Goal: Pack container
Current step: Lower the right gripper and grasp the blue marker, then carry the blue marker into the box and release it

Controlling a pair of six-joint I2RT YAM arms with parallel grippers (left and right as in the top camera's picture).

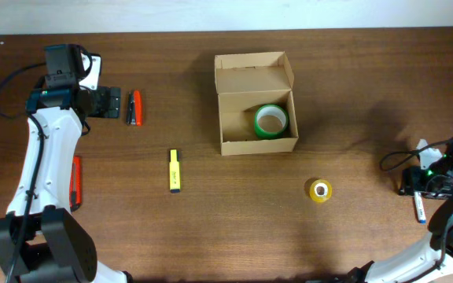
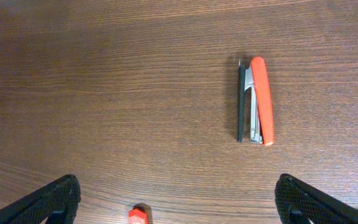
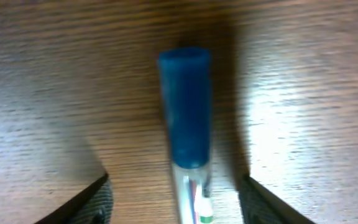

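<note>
Overhead: container [image 1: 238, 132] at mid-table toward far side, flap lid open and standing back. Green tape roll [image 1: 271, 120] inside, against right wall. Yellow tape roll [image 1: 319, 190] on table [image 1: 352, 94], near container's front right corner, apart from it. Yellow highlighter [image 1: 174, 170] to container's front left. Far left: left gripper [image 1: 116, 103] just beside red stapler [image 1: 134, 108]. Far right: right gripper [image 1: 415, 185] over blue-capped marker [image 1: 420, 206].

Left wrist: fingers [image 2: 48, 200] spread wide, nothing between them; stapler ahead, apart.

Right wrist: fingers [image 3: 92, 202] spread either side of marker, gap showing on both sides. View blurred.

tape roll [image 1: 271, 121] in container [image 1: 252, 146], stapler [image 1: 135, 108] well to its left
</note>
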